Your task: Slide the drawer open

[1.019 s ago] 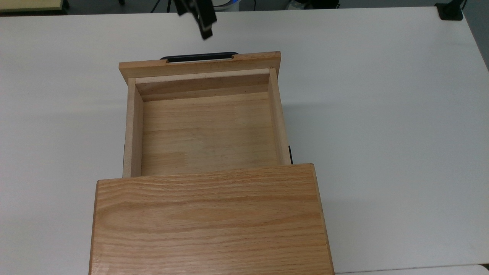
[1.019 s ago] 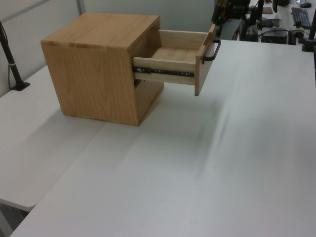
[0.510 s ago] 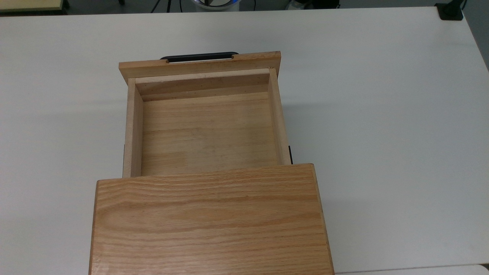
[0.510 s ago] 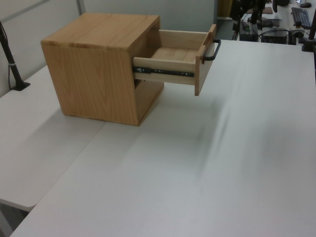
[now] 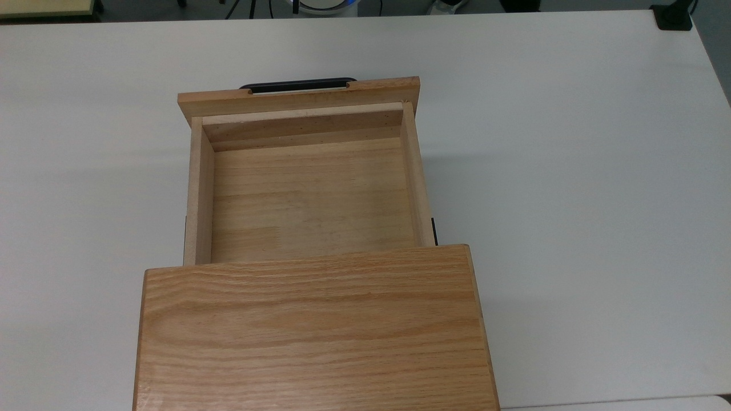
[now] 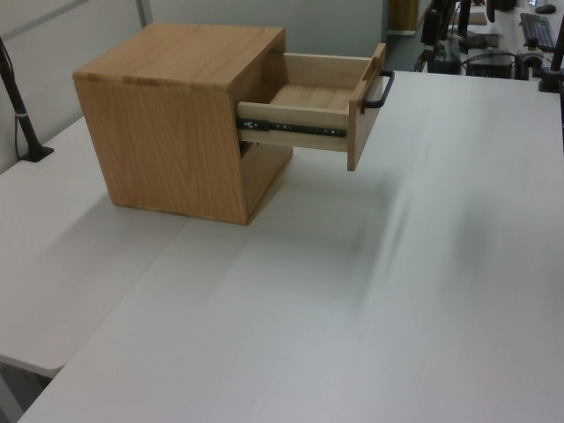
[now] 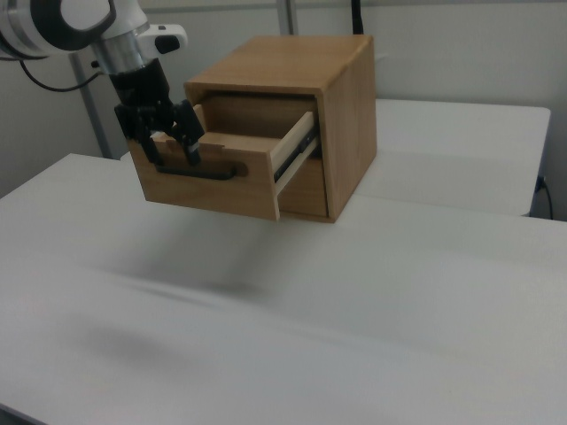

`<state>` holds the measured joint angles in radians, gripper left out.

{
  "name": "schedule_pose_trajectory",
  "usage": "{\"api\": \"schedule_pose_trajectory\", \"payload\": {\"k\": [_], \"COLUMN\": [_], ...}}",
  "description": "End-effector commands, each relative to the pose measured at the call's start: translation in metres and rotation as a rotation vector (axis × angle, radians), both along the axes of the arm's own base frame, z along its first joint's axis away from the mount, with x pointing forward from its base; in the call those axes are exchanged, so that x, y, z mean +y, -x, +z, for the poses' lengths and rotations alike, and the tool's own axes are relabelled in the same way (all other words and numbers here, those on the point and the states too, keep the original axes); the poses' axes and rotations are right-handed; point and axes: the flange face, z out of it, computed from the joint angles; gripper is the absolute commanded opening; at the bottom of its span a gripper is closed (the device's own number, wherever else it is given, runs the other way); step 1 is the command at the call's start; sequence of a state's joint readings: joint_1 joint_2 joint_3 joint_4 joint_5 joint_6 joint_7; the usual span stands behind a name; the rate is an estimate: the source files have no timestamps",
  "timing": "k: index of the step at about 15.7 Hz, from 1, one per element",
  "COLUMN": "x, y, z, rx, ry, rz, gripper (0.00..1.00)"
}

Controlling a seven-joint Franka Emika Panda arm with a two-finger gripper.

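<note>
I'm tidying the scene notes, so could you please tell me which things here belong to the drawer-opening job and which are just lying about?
Belongs to the job:
- drawer, pulled out
- black handle
- gripper, open, above the handle
- cabinet

Just lying about:
- black clamp at the white table's corner
- black post

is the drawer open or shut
Open: the drawer is slid well out of the cabinet, its bare inside and side rail showing.
</note>
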<state>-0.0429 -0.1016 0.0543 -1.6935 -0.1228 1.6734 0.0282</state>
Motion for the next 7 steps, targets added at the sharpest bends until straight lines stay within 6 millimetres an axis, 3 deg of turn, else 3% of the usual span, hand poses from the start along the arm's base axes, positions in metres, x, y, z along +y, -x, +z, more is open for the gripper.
{"api": "schedule_pose_trajectory", "payload": {"k": [1, 7], "x": [-0.0016, -0.0008], "y": [-0.0144, -0.0135], "z": [0.0073, 0.0072], "rx": [0.027, 0.036], "ry": [-0.01, -0.012], "rz": [0.017, 0.022], "gripper": [1.0, 1.0]}}
